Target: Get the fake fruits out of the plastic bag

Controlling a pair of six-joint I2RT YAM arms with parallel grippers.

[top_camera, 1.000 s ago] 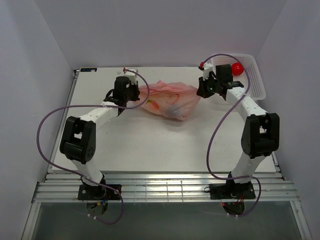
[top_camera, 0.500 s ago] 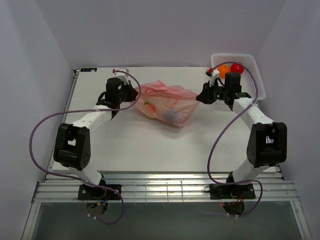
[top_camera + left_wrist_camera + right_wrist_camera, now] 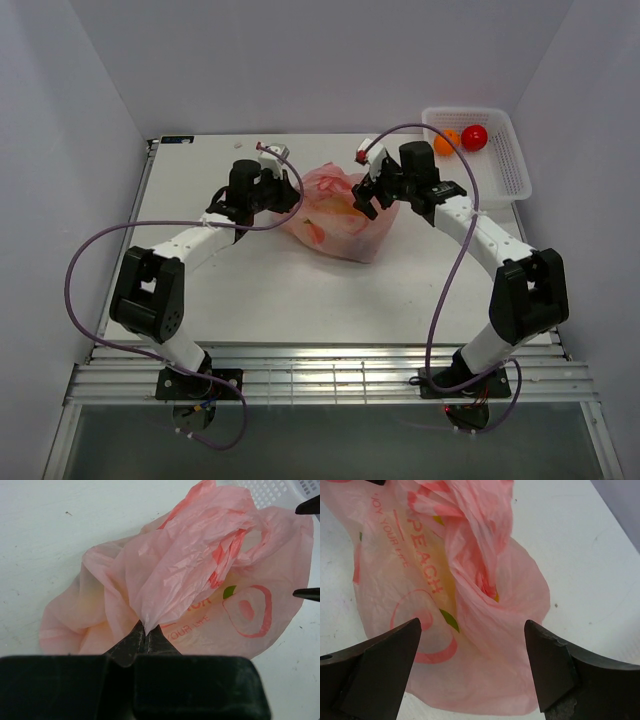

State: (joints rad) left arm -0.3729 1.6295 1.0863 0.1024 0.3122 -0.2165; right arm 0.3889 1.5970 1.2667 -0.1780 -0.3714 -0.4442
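Note:
The pink plastic bag (image 3: 335,215) with peach prints lies crumpled mid-table. My left gripper (image 3: 277,192) is shut on a fold of its left edge; in the left wrist view the film (image 3: 200,575) rises out of the closed gripper (image 3: 146,630). My right gripper (image 3: 366,196) hangs open over the bag's right side, and its wrist view shows the bag (image 3: 420,580) below the wide gripper (image 3: 472,625) with nothing held. A yellow tint (image 3: 445,582) shows through the plastic. An orange fruit (image 3: 446,141) and a red fruit (image 3: 474,136) lie in the basket.
The white lattice basket (image 3: 505,165) stands at the back right corner, its edge also in the left wrist view (image 3: 280,487). Grey walls close in the table at left, back and right. Purple cables loop from both arms.
The right gripper opened and swung left from the bag's right edge to above the bag. The orange fruit now lies in the basket beside the red one. The left gripper kept its pinch.

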